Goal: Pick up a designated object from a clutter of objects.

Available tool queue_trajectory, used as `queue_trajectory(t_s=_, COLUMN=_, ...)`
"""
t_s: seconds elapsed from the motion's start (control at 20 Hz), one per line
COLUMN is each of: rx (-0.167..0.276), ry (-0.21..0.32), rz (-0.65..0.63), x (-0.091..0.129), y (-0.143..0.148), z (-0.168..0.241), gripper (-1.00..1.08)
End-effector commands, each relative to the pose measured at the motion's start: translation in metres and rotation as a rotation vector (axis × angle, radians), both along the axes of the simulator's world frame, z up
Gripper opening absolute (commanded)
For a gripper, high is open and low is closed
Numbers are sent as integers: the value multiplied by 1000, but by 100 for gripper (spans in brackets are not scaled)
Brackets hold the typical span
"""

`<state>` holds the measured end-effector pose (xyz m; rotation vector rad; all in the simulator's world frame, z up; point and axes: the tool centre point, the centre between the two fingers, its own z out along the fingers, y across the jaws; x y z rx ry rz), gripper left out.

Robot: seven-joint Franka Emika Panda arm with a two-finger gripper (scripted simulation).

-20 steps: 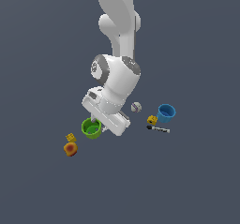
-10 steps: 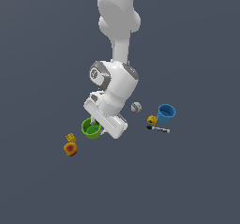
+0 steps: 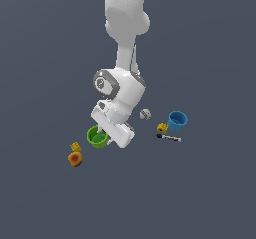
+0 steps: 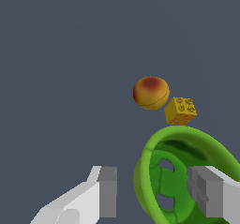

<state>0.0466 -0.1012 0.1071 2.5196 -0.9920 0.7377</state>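
Green cup's (image 4: pixel 187 176) rim between the hand's (image 4: pixel 157 192) spread fingers.

The claw (image 4: pixel 154 195) has come lower, its fingers (image 4: pixel 108 190) now straddling the green cup's (image 3: pixel 96 136) rim.

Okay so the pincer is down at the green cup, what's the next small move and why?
Probably close the pincer now. In the wrist view one finger sits inside the green cup and the other outside its rim, so the wall is straddled and the jaws are open.

Glossy smooth plastic green cup (image 4: pixel 187 181); matt grey gripper (image 4: pixel 157 197) pads; shiny orange ball (image 4: pixel 151 93); studded yellow cube (image 4: pixel 180 111).
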Motion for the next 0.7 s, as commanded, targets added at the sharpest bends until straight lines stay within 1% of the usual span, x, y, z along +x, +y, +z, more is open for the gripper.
queue_trajectory(t_s=0.0, rx=5, ry=-16, rz=-6, x=-2, y=0, z=-3, gripper=28)
queue_trajectory(t_s=0.3, rx=13, ry=-37, rz=-13, x=-5, y=0, z=-8, gripper=28)
queue_trajectory(t_s=0.65, rx=16, ry=-43, rz=-15, x=-6, y=0, z=-9, gripper=28)
